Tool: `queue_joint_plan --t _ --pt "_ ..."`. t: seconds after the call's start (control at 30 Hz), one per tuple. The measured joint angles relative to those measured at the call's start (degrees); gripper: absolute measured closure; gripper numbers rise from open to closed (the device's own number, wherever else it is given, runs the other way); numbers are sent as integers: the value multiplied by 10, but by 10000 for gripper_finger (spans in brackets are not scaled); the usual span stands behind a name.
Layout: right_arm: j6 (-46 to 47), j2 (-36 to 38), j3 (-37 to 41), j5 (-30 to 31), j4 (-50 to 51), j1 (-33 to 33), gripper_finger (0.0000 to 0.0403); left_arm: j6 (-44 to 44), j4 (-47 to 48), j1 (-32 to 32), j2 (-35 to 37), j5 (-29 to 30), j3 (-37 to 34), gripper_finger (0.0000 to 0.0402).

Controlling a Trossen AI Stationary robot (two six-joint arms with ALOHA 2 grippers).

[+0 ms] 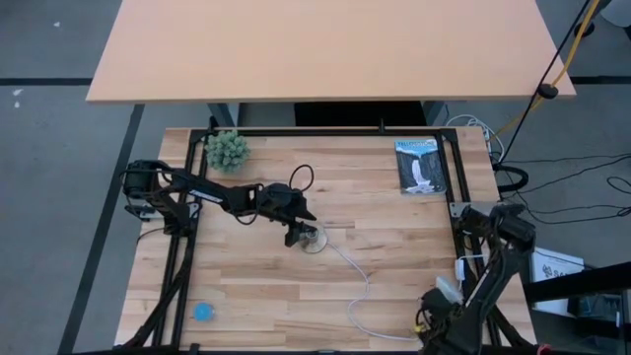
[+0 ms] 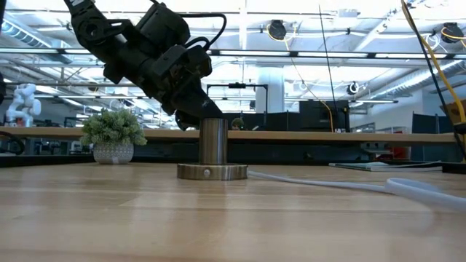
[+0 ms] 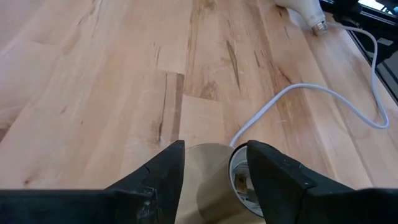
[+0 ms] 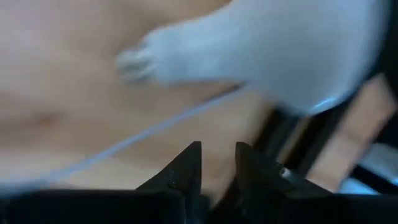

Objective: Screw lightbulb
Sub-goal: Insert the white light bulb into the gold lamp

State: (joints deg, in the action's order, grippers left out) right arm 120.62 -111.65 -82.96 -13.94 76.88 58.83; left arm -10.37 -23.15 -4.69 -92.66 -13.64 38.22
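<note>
Surface: pale butcher-block table (image 1: 394,266) under a bright workshop ceiling.
Near left corner: a small blue round object (image 1: 202,312), well apart from the work.
Near right corner: the lightbulb (image 4: 298,50) lay on its side by the table's right edge, its narrow screw base pointing away from the globe and nothing gripping it.
Right gripper (image 4: 217,165): hung just short of the lightbulb, fingers a narrow gap apart and empty.
Cord (image 1: 360,281): a white loop ran from the near edge up to the socket, passing close to the lightbulb.
Table middle: the socket (image 2: 212,145) stood upright on its round base.
Left gripper (image 3: 216,149): closed about halfway around the socket's barrel, apparently steadying it.
Far edge: a potted plant (image 1: 227,150) at the left, a booklet (image 1: 421,168) at the right.
Risk, grasp: jaws this narrow would likely nudge the globe, and it could roll off the right edge.
Risk, cord: a low approach might snag the loop and tug the socket.
Risk, threading: a tilted lightbulb could cross-thread or twist the socket in its hold.
</note>
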Motion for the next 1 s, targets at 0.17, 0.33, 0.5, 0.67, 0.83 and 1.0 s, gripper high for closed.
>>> queue_joint_plan --t 0.17,0.33,0.5,0.67,0.83,1.0 --pt "21 -15 0 96 94 -15 316 0 -5 0 0 0 0 224" --pt "4 -14 0 110 74 -30 316 -2 -5 2 0 0 0 223" --pt "25 -10 -17 107 75 -29 316 0 -5 3 0 0 0 224" --pt "62 2 -38 94 46 -29 316 0 -5 3 0 0 0 224" --pt "62 4 -44 95 -8 -38 313 0 -5 3 0 0 0 223" --pt "46 4 -44 130 -57 -37 277 0 -5 3 0 0 0 224"
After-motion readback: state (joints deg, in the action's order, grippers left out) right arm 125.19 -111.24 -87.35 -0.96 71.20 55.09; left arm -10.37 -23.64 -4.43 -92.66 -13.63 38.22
